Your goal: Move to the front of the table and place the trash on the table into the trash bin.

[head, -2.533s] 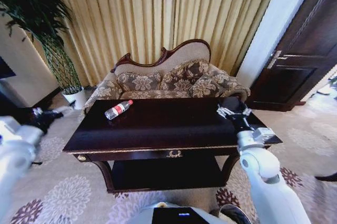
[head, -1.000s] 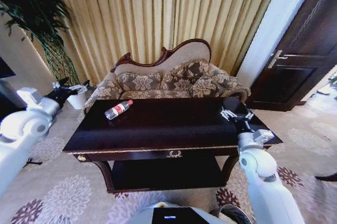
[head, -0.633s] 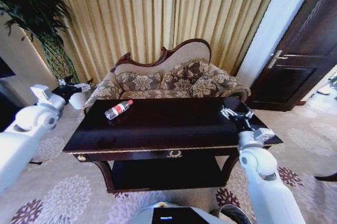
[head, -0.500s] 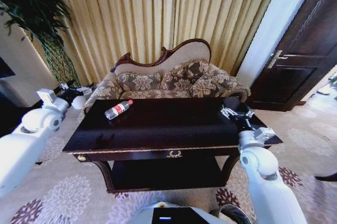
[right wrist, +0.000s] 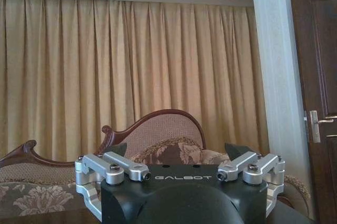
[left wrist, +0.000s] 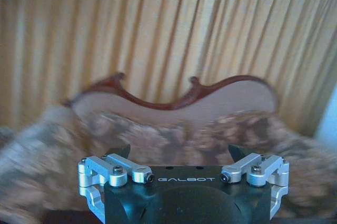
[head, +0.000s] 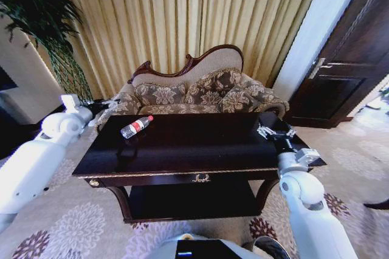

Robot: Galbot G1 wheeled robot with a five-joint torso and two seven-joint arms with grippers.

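The left gripper (head: 100, 106) hangs off the desk's far left corner, up against the sofa's arm, and it is small and smeared there, so the head view gives little of it. In the left wrist view the gripper body (left wrist: 184, 187) fills the lower part and the two dark fingers (left wrist: 120, 151) poke up wide apart, nothing between them; the sofa beyond is badly blurred.

On the other side, the right gripper (head: 275, 130) sits over the desk's right end, near the far corner. Its wrist view shows the fingers (right wrist: 117, 149) spread apart too, holding nothing, with only their dark tips clearing the housing.

The desk (head: 182, 149) is dark and glossy with gold trim, a gold emblem (head: 201, 177) on the front drawer and a lower shelf (head: 191, 201) in shadow. The bottle (head: 136, 126), clear plastic with a red label, lies on its side near the far left corner of the top, close to the left gripper but apart from it. Glare and reflections on the polished top make smaller litter hard to pick out; I cannot tell whether any lies there.

Behind the desk stands the floral sofa (head: 194, 95) with its carved back, then tall gold curtains (head: 182, 22). A leafy plant (head: 36, 22) rises on the left, a dark door (head: 346, 64) stands on the right, and patterned carpet (head: 73, 222) runs underneath.
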